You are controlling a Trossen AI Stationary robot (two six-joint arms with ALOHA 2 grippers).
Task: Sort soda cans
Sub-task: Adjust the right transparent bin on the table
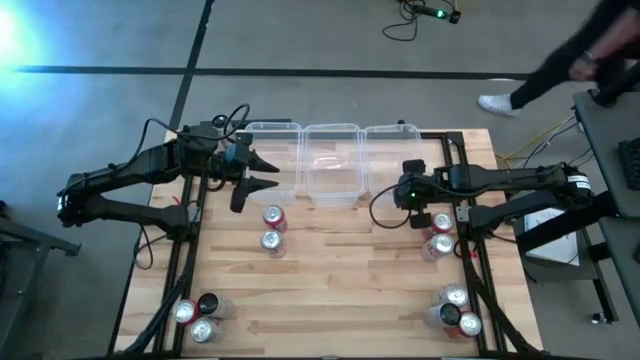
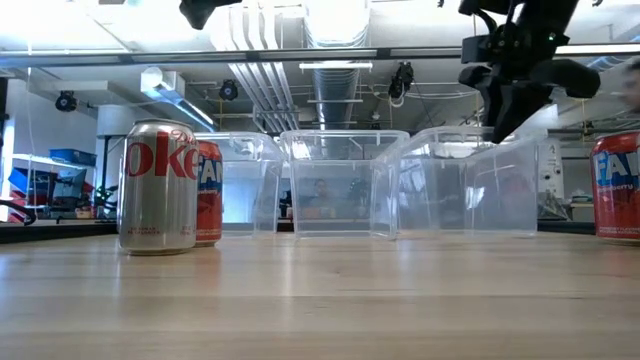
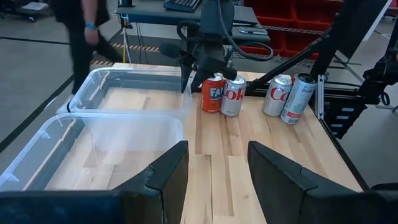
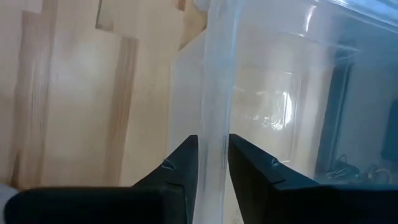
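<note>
Three clear bins stand in a row at the table's far side: left [image 1: 272, 150], middle [image 1: 332, 165], right [image 1: 392, 148]. Soda cans stand upright in groups: a red [image 1: 274, 217] and a silver can [image 1: 271, 241] left of centre, two [image 1: 440, 234] at the right, and clusters at the near left [image 1: 200, 316] and near right [image 1: 457, 310]. My left gripper [image 1: 265, 172] hovers open beside the left bin with nothing between its fingers. My right gripper [image 1: 407, 192] is shut on the right bin's near edge. My right gripper pinches the right bin's clear wall [image 4: 217, 124] between its two fingers, one finger inside the bin and one outside. The fingers [image 2: 498, 112] come from above, pointing down at the rim. The bin [image 2: 460, 185] sits with its bottom on the table.
A person [image 1: 575, 60] walks past the table's far right corner. The middle of the tabletop [image 1: 350, 270] between the can groups is bare wood. In the low view a silver can [image 2: 158, 187] and a red can [image 2: 208, 192] stand close to the camera.
</note>
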